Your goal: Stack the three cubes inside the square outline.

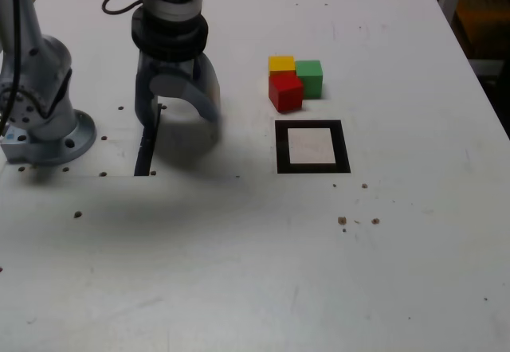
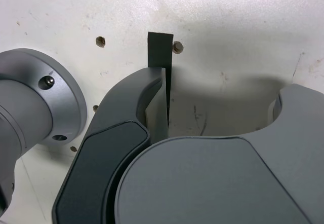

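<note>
Grey two-fingered gripper hangs over the white tabletop w/ fingers pointing down, jaws spread apart and nothing between them. In exterior view it sits left of centre, tips just above or at the surface, can't tell which; one finger is over the narrow black strip set into the table. Wrist view confirms: jaws wide, bare white table between them, the strip running up from behind one finger.

Three small solid cubes are bunched together towards the exterior view's right, well apart from the gripper. Red cube is nearest the camera, yellow cube right behind it & touching, green cube just beside both on the exterior view's right, touching or nearly so. All rest on the table, none stacked.

Thick black square outline w/ white centre lies flat just in front of the cubes, close to the red one but not touching. Nothing inside it.

Arm's round grey base stands at exterior view's far left, a black cable looping near the wrist. Small screw holes dot the tabletop
</note>
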